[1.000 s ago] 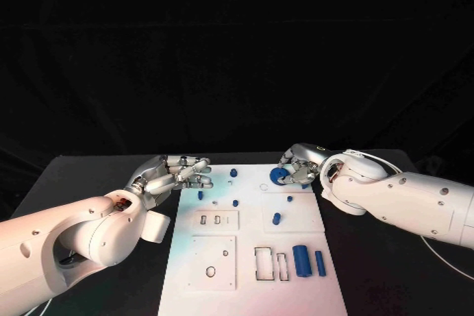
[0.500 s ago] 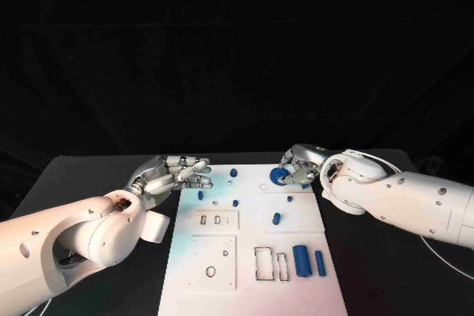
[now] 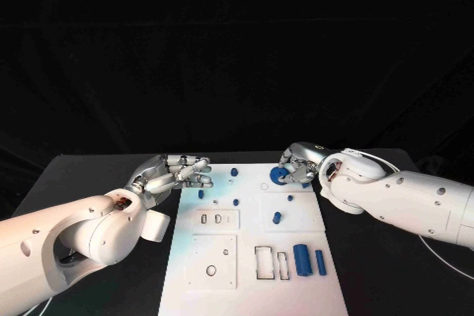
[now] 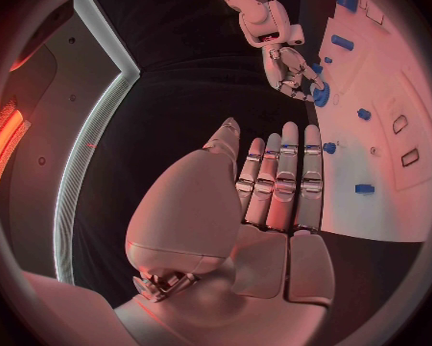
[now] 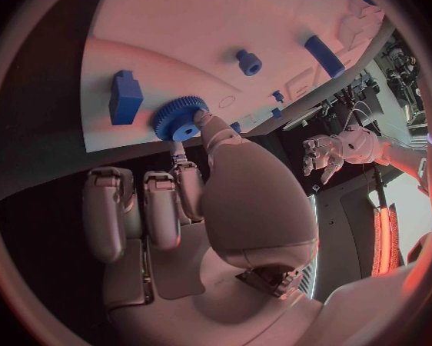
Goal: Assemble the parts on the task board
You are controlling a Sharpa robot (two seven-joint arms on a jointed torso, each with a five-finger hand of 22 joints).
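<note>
The white task board [image 3: 222, 275] lies lengthwise in the middle of the black table. My right hand [image 3: 301, 165] is at the board's far right corner and pinches a blue gear [image 3: 279, 173] between thumb and a finger. In the right wrist view the gear [image 5: 181, 119] sits by the board's edge beside a blue block [image 5: 126, 96]; I cannot tell whether it rests on the board. My left hand [image 3: 180, 172] hovers at the board's far left edge, fingers apart and holding nothing; the left wrist view shows its fingers [image 4: 278, 184] stretched out.
Small blue pegs [image 3: 201, 193] [image 3: 277, 219] stand on the board's middle. Two blue cylinders [image 3: 301, 260] [image 3: 319, 262] lie near the front right, next to rectangular cutouts [image 3: 268, 263]. A round hole [image 3: 265, 187] lies just in front of the gear. Black table borders the board on both sides.
Almost nothing: both hands have stayed where they were, and the gear stays in the right hand's pinch.
</note>
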